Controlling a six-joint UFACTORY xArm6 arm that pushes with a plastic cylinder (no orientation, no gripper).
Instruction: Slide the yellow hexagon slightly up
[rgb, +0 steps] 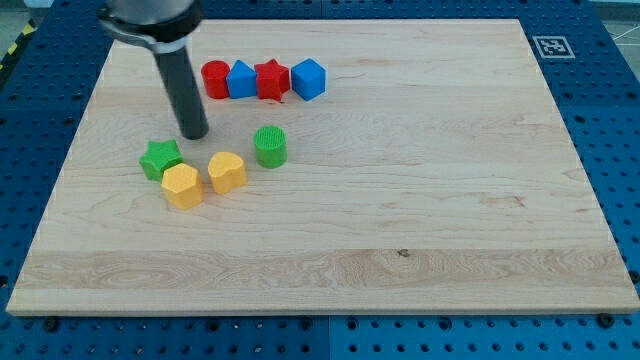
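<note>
The yellow hexagon (182, 186) lies on the wooden board (400, 200) at the view's left, touching the green star (159, 158) at its upper left. A yellow heart (227, 172) sits just to its right. My tip (194, 135) stands on the board above the yellow hexagon, a little to the upper right of the green star, apart from all blocks.
A green cylinder (270, 146) stands right of the yellow heart. A row near the view's top holds a red cylinder (215, 79), a blue block (242, 80), a red star (271, 80) and a blue cube (309, 79).
</note>
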